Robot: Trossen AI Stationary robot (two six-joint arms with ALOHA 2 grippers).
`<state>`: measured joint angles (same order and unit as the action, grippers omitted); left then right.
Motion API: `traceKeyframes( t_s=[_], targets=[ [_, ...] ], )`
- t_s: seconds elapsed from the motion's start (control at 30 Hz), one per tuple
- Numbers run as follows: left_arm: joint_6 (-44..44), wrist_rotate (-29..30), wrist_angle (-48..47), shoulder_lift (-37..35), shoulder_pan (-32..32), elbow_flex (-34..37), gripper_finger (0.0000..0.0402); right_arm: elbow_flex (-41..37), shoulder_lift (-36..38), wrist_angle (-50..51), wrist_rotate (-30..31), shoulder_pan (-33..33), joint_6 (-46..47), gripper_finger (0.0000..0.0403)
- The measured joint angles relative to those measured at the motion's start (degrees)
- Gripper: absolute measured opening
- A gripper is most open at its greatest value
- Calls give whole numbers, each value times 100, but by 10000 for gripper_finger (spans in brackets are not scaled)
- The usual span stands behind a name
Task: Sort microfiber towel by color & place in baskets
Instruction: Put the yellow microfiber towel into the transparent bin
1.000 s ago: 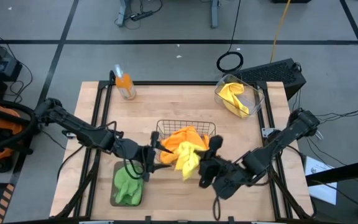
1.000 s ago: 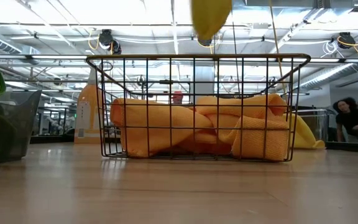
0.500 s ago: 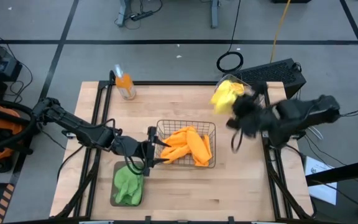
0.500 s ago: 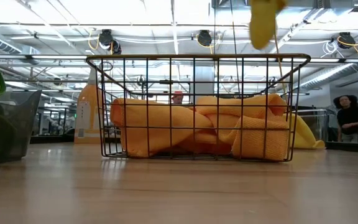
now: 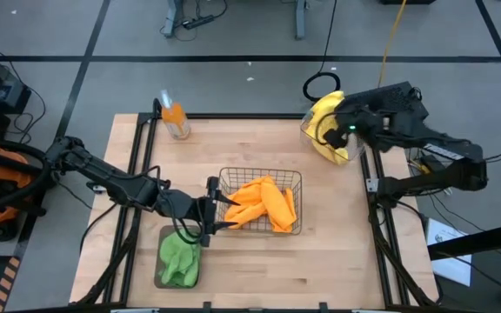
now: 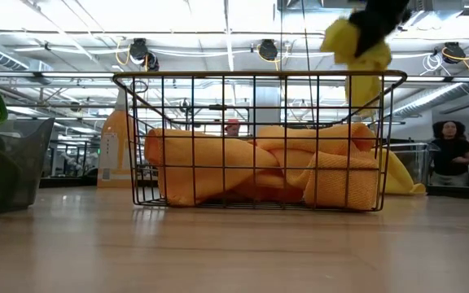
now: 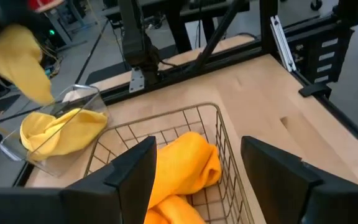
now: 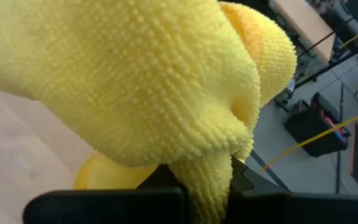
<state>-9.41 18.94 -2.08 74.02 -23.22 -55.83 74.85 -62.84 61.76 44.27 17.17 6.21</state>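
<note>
I see the table [image 5: 337, 252] with the wire basket [image 5: 296, 184] at its middle, full of orange towels [image 5: 263, 202]. Near the front left, the grey tray [image 5: 160, 265] holds green towels [image 5: 179, 256]. At the far right corner the clear tub [image 5: 355, 148] has a yellow towel lying inside. My right gripper [image 5: 336, 122] hangs over that tub, pinched closed on another yellow towel [image 5: 322, 109]. My left gripper [image 5: 205, 211] sits at the basket's left edge, fingers [image 7: 135, 174] parted, carrying nothing. An orange bottle [image 5: 176, 120] stands far left.
</note>
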Motion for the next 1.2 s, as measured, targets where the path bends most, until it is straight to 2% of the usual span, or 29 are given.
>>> traceKeyframes(
  t_s=[0.23,0.5,0.77,0.93,1.03,1.2],
  targets=[
    [99,32,141,24,0,0,242,-1758,-85,-1827,-333,864,-926,22],
    [120,109,183,24,0,0,242,-2687,-226,-2288,-439,1580,-867,22],
    [135,109,185,24,0,0,242,-2976,-555,-2353,-844,1794,-444,22],
    [144,109,183,24,0,0,242,-2984,-834,-2337,-865,1829,-437,22],
    [146,109,175,24,0,0,242,-2821,-784,-2042,-831,1829,-329,22],
    [145,109,166,24,0,0,242,-2179,-566,-1026,-436,1793,171,22]
  ],
)
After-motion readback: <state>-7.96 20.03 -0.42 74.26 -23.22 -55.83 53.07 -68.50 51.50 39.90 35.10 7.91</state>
